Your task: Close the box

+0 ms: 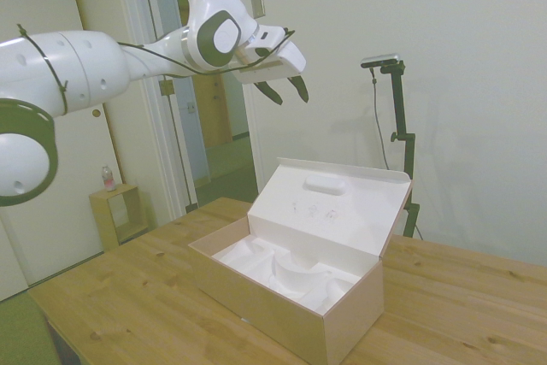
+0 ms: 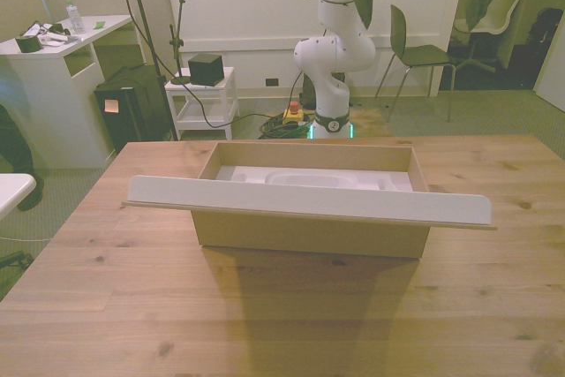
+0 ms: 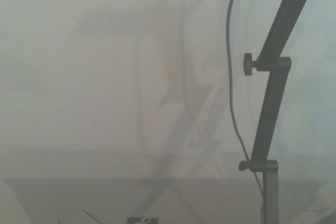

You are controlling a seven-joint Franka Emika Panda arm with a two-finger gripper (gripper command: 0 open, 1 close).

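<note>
White arm's gripper (image 1: 288, 90) hangs high above box (image 1: 295, 297), dark fingers (image 1: 270, 92) spread, holding nothing. Tan cardboard box sits mid-table (image 1: 128, 297), lid (image 1: 329, 203) raised, tilted back; white moulded insert (image 1: 286, 271) exposed inside.

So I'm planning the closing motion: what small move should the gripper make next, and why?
Probably bring the gripper down and across, behind the raised lid. The box stands open, its lid upright on the side away from the arm, and the gripper hangs open well above it, touching nothing. Getting behind the lid's top edge would let it push the lid forward over the white insert.
</note>
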